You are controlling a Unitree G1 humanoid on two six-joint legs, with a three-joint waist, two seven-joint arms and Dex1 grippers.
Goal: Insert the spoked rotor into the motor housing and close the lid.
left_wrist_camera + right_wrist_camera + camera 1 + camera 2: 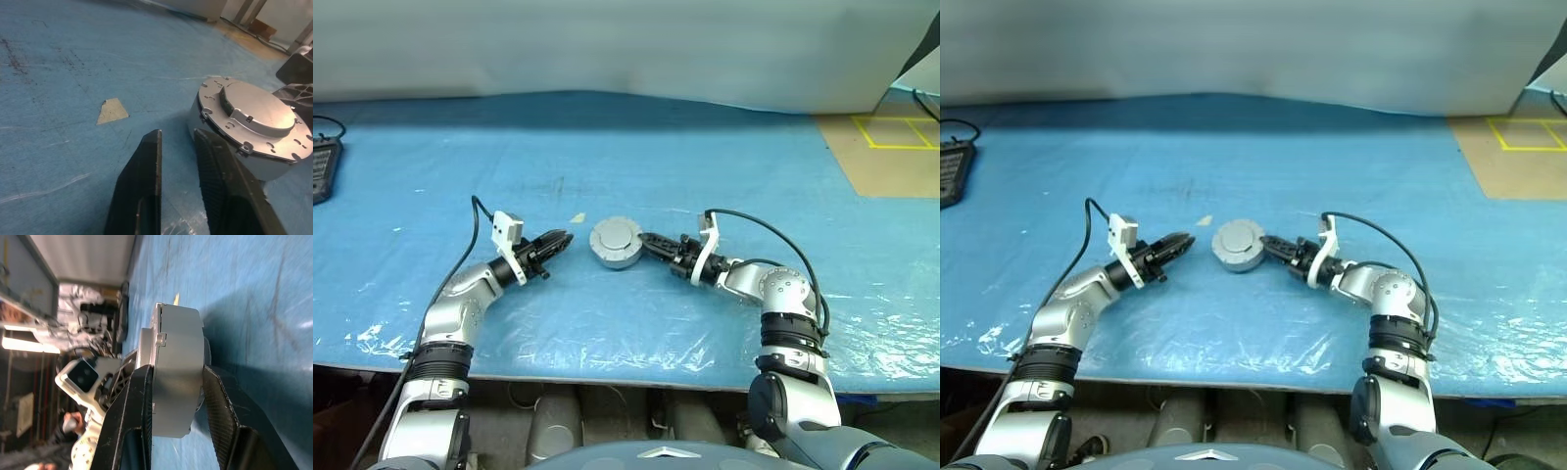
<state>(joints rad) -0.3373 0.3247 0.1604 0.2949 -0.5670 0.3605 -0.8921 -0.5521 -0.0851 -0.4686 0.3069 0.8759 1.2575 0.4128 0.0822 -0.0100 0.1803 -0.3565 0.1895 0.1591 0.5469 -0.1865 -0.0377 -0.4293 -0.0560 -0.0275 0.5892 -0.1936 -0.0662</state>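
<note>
The motor housing, a short grey metal cup, sits mid-table with the lid on top, smooth face up. The spoked rotor is hidden. My right gripper comes in from the right and is shut across the housing's right edge. In the right wrist view one finger lies by the lid's rim and the other by the base. My left gripper is a short way left of the housing, open by a narrow gap with nothing between its fingers.
A small pale scrap of tape lies on the blue sheet just behind the left gripper. A black device sits at the far left edge. A brown board with yellow lines is at the far right.
</note>
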